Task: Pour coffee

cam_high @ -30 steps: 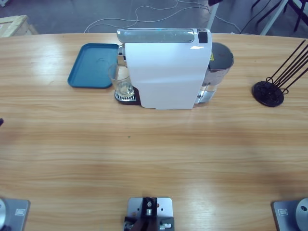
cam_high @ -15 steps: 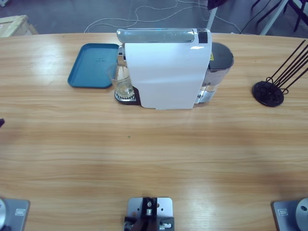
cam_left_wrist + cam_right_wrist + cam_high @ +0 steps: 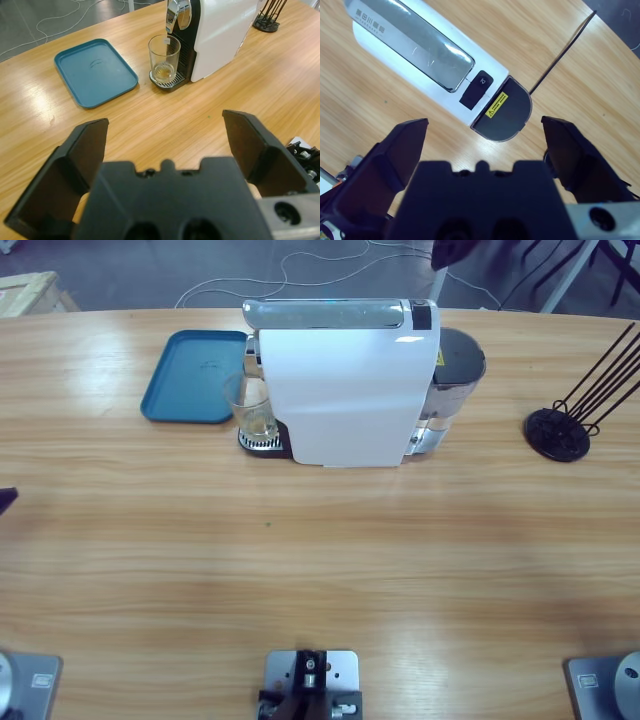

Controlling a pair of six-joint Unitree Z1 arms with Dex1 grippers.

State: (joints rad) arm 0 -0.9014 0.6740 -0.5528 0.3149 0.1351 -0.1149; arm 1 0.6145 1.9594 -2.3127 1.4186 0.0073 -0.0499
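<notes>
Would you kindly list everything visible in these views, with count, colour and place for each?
Table: one, light wood, under everything.
Coffee machine: one, white with silver top, back middle of the table.
Water tank: one, grey-lidded, at the machine's end away from the tumbler.
Tumbler: one, clear glass, upright on the machine's drip grille under the spout.
Coffee: one shallow patch, brownish, in the tumbler's bottom.
Tray: one, teal, nothing on it, beside the tumbler.
Rack: one, black round base with thin rods, far end of the table.
Cables: several, white, on the floor behind.
Left hand: one, black, jaws open, facing the tumbler from a distance.
Right hand: one, black, jaws open, above the machine, looking down.
</notes>
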